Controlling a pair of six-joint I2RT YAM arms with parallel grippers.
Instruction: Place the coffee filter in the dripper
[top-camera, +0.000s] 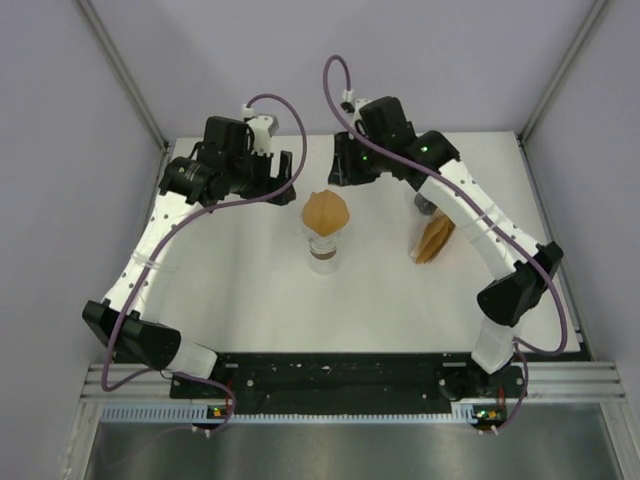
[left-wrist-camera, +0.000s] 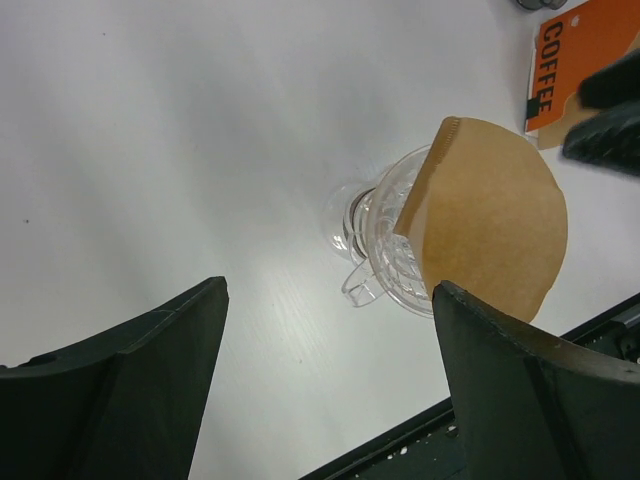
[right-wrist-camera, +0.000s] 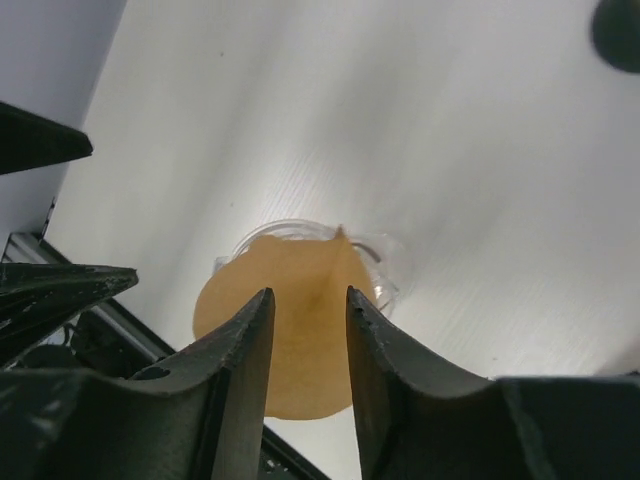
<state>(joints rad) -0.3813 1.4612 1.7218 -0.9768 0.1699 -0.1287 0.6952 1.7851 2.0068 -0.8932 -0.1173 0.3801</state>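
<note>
Filter in dripper, seating unfinished.
Filter (top-camera: 326, 211) stood tilted in dripper (top-camera: 324, 250), between and just ahead of both claws; left claw (left-wrist-camera: 330, 300) spread wide, right claw (right-wrist-camera: 308, 295) narrowly parted, both empty; pressing flat seemingly remained.

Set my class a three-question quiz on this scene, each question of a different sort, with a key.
1. True or false: the left gripper holds the coffee filter.
2. Relative to the glass dripper, the filter sits: A under it; B in it, standing out above the rim; C beside it.
3. Fill in: the orange pack reads ____.
Key: 1 false; 2 B; 3 COFFEE.
</note>
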